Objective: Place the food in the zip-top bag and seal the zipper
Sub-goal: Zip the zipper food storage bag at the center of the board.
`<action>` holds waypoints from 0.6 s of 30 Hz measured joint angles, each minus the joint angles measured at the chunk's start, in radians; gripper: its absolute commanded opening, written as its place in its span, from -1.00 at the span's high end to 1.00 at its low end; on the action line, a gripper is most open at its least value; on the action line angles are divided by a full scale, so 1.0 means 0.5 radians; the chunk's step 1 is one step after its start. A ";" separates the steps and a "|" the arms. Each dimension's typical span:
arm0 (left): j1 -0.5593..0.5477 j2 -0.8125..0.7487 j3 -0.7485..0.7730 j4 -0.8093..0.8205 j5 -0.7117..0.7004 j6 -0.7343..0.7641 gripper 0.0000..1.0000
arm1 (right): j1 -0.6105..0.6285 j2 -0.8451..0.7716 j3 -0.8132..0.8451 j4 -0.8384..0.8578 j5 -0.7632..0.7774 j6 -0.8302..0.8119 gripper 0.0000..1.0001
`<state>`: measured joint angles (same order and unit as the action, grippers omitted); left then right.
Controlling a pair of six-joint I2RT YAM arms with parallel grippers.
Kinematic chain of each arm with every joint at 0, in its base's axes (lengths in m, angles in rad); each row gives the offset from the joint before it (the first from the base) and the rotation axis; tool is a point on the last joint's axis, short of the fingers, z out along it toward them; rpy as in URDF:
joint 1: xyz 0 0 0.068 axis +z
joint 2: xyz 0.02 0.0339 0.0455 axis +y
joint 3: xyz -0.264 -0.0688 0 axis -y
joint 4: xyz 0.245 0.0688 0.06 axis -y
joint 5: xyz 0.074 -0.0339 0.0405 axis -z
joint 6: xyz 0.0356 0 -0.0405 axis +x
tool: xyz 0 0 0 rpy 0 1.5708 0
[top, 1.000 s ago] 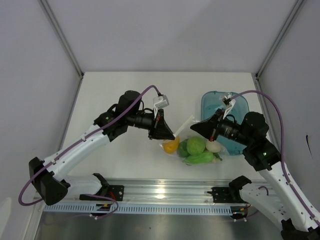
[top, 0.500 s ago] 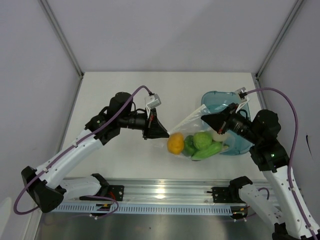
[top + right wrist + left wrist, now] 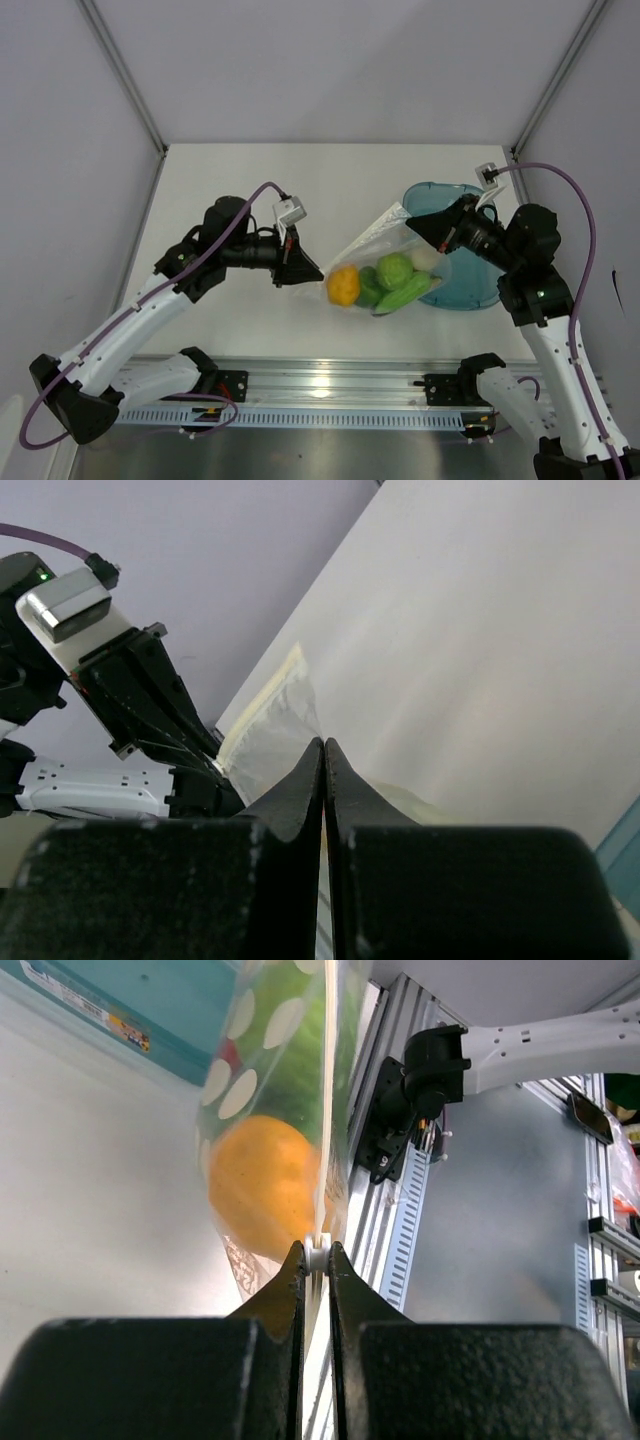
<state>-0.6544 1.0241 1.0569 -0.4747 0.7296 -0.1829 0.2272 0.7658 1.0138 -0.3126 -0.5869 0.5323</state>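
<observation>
The zip-top bag (image 3: 378, 236) hangs stretched between my two grippers, above the table. It holds the food: a yellow-orange fruit (image 3: 343, 285), a green pepper (image 3: 394, 270), a green cucumber (image 3: 406, 293) and a white piece (image 3: 425, 260). My left gripper (image 3: 318, 276) is shut on the zipper's white slider (image 3: 318, 1254) at the bag's left end, with the fruit (image 3: 262, 1185) just behind it. My right gripper (image 3: 408, 222) is shut on the bag's other top corner (image 3: 278, 720). The zipper strip (image 3: 326, 1110) runs taut between them.
The teal-blue tray (image 3: 468, 292) lies at the right, under the right gripper and partly behind the bag. Grey walls enclose the white table (image 3: 240, 190). The metal rail (image 3: 330, 385) and arm bases run along the near edge.
My left gripper has drawn leftward along the bag's top edge. My right gripper has moved up and right. The bag with the food has stretched and lifted between them.
</observation>
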 measured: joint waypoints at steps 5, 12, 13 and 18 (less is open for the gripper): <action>0.005 -0.014 -0.021 -0.063 0.024 0.002 0.99 | -0.017 0.188 0.024 0.117 -0.304 0.005 0.91; 0.007 0.003 -0.019 -0.137 0.025 0.012 0.99 | 0.166 0.237 -0.021 0.076 -0.537 -0.142 0.36; 0.007 0.004 -0.015 -0.150 0.017 0.018 0.99 | 0.201 0.237 -0.021 0.057 -0.553 -0.174 0.15; 0.009 0.005 0.059 -0.260 -0.011 0.054 0.99 | 0.372 0.256 -0.010 -0.143 -0.474 -0.384 -0.72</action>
<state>-0.6498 1.0267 1.0863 -0.6048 0.7242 -0.1558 0.4129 0.8936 1.0088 -0.3843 -0.8238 0.3405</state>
